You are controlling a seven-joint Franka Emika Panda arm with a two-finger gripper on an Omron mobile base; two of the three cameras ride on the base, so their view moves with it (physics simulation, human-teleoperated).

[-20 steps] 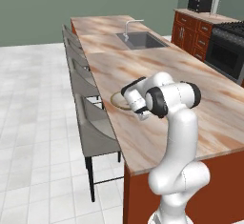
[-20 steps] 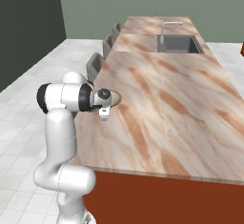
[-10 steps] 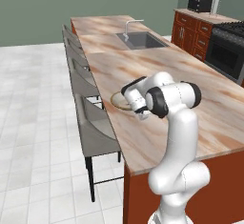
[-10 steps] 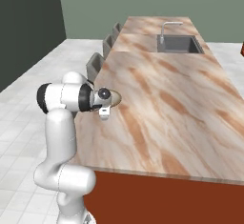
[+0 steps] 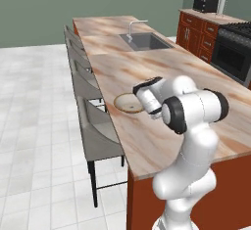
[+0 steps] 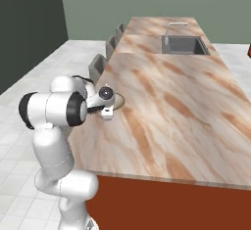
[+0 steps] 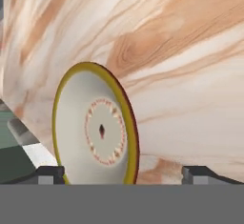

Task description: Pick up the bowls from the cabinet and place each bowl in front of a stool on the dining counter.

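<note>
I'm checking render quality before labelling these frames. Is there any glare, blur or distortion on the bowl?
Left base view: even flat light, the bowl sharp, no glare, partly hidden by the arm. Right base view: just a sliver of its rim shows past the gripper. Hand view: the bowl looms large and foreshortened into a tilted oval, soft-edged, with the marble dining counter stretched.

Cream bowl [image 7: 97, 132] (yellow-brown rim, reddish speckled ring inside) on beige-brown veined dining counter [image 5: 147, 72].

Glossy white rounded arm [image 5: 191, 141], dark joint rings, seemingly cable-free
</note>
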